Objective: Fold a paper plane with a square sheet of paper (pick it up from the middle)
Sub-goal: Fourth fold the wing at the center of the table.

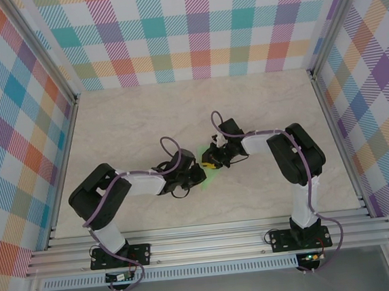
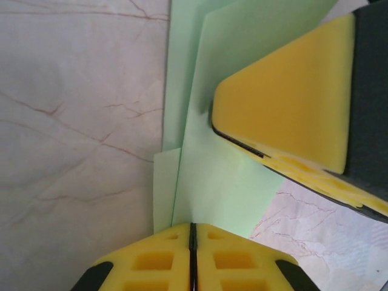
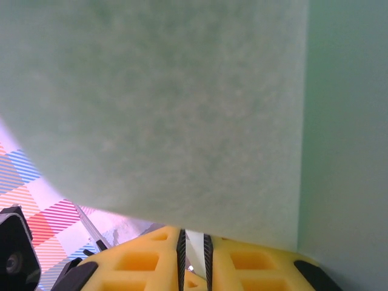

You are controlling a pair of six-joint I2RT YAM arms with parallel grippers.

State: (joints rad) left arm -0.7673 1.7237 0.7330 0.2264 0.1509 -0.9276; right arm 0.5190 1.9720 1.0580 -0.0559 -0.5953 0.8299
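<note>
Item: square sheet of paper [image 1: 201,160], partly folded, mid-desk [image 1: 145,122]. We note the left claw [image 2: 192,229] pressed together on its edge and the right claw [image 3: 193,235] part open around it. Step, we judge: creasing. Next: aligned regrip.

Pale-green paper [image 2: 212,163], folded into overlapping layers, apparently tilted upward.

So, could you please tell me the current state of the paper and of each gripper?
pale-green sheet of paper: partly folded, layers overlapping, gripped by the left gripper.
left gripper: shut, pinching the paper's edge.
right gripper: part open around the paper, with a thin strip of it between the fingers.
</note>
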